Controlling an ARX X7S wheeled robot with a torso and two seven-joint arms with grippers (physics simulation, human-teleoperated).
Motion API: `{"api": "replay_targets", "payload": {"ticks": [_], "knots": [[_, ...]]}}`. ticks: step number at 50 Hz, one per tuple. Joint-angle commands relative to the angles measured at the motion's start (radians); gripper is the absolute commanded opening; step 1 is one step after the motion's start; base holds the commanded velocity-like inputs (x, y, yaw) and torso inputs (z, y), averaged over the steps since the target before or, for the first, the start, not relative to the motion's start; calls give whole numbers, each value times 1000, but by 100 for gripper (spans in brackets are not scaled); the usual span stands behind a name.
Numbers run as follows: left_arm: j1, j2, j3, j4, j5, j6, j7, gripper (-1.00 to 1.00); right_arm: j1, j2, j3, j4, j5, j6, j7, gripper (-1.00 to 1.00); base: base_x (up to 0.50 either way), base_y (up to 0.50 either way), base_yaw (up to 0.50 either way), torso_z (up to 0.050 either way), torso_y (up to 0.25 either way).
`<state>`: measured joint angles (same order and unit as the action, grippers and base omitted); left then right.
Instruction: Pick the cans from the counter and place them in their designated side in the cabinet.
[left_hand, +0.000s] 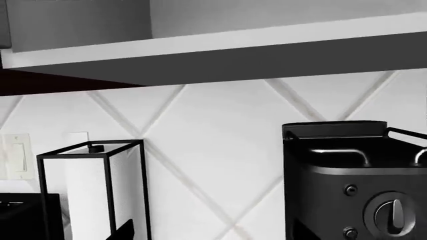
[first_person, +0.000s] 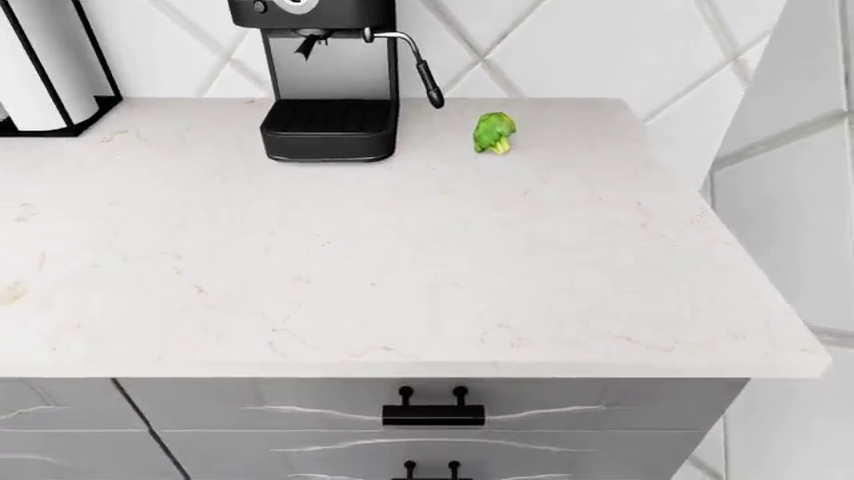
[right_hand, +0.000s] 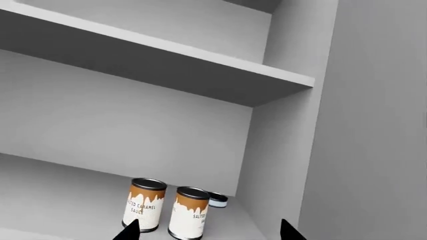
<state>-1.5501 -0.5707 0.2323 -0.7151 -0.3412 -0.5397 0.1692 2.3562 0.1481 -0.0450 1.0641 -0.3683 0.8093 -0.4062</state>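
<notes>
Two cans stand upright side by side on the grey cabinet shelf in the right wrist view: one on the left and one on the right, each white with a brown dripping band and a dark lid. My right gripper is open and empty. Its dark fingertips show just in front of the cans, and the right can lies between their lines. My left gripper looks open and empty and faces the tiled backsplash below the cabinet. The counter has no cans on it. Neither gripper shows in the head view.
A black coffee machine and a green broccoli floret stand at the counter's back. A paper towel holder is at the back left. A small blue-and-white object sits behind the cans. The cabinet's side wall is close on the right.
</notes>
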Motion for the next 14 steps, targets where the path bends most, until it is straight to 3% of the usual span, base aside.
{"api": "replay_targets", "payload": {"ticks": [1,14], "knots": [[6,5,-1,9,-5,-2,1,100,0,0,0,1,0,0,0,100,0,0,0,0,0],[3,8,-5,24,-16,-9,8,100,0,0,0,1,0,0,0,100,0,0,0,0,0]]}}
